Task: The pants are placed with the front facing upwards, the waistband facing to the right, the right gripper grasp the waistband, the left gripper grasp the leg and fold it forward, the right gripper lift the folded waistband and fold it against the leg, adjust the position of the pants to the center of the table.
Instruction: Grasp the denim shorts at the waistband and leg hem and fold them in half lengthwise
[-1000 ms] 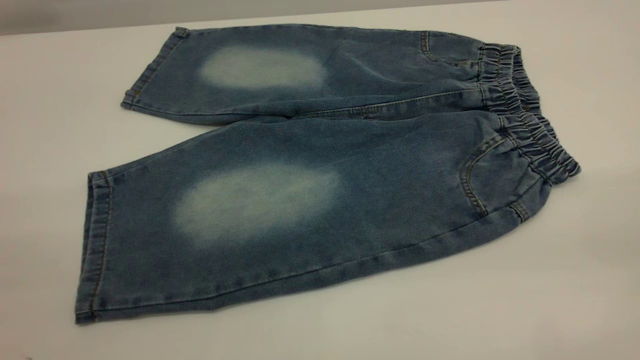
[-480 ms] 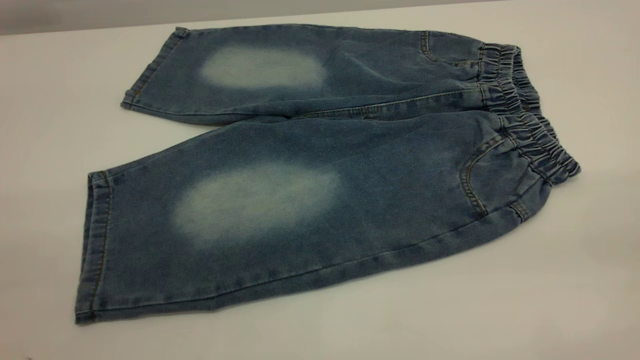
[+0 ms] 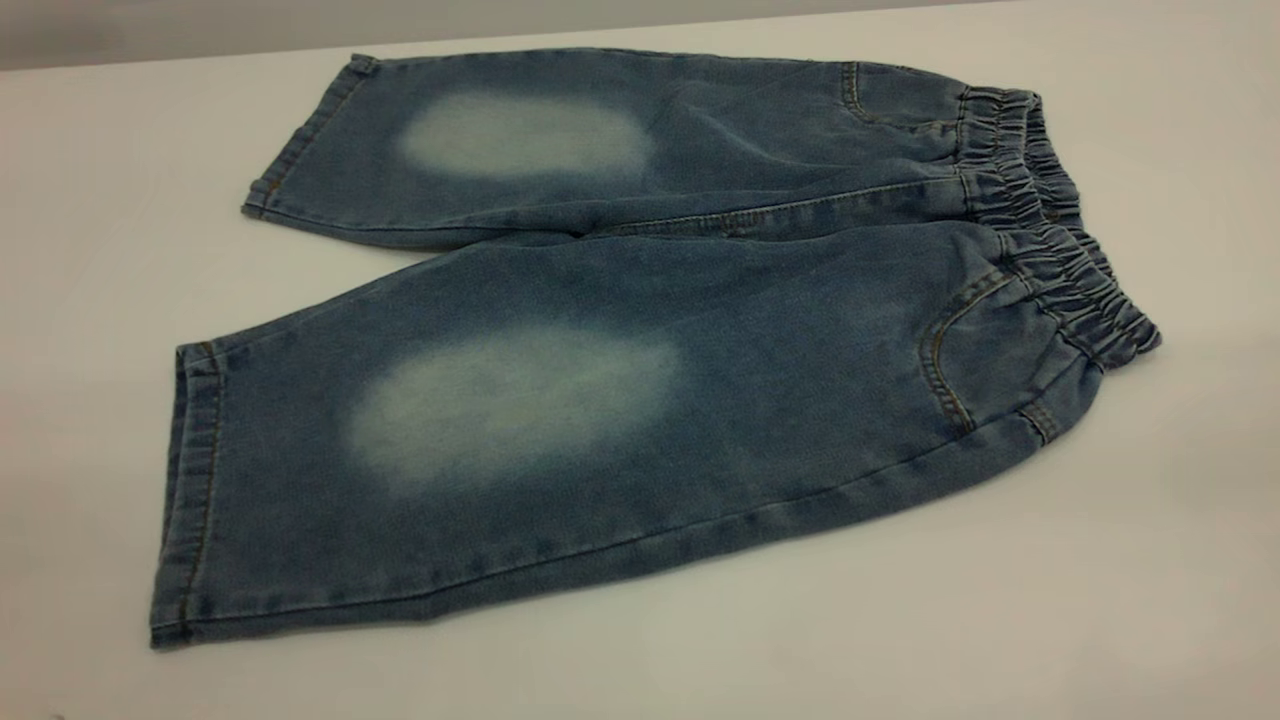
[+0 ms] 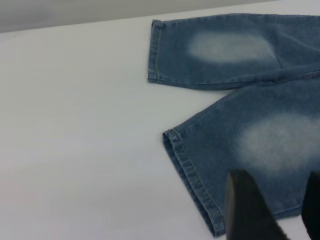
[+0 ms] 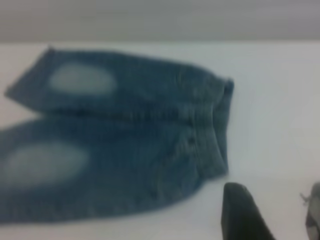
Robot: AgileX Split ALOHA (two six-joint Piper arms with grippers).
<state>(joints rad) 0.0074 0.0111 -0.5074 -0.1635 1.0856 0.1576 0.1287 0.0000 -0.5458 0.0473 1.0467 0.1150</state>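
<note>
The blue denim pants (image 3: 640,340) lie flat on the white table (image 3: 1000,620), front up, with a pale oval on each leg. Their gathered waistband (image 3: 1050,220) points right and both leg hems point left. No gripper shows in the exterior view. In the left wrist view my left gripper (image 4: 277,202) hangs open above the near leg (image 4: 260,145), close to its hem, with nothing held. In the right wrist view my right gripper (image 5: 277,212) is open over bare table just off the near end of the waistband (image 5: 220,130).
The table's far edge (image 3: 200,55) runs just behind the far leg. White tabletop stretches to the left of the hems (image 4: 75,125) and in front of the pants.
</note>
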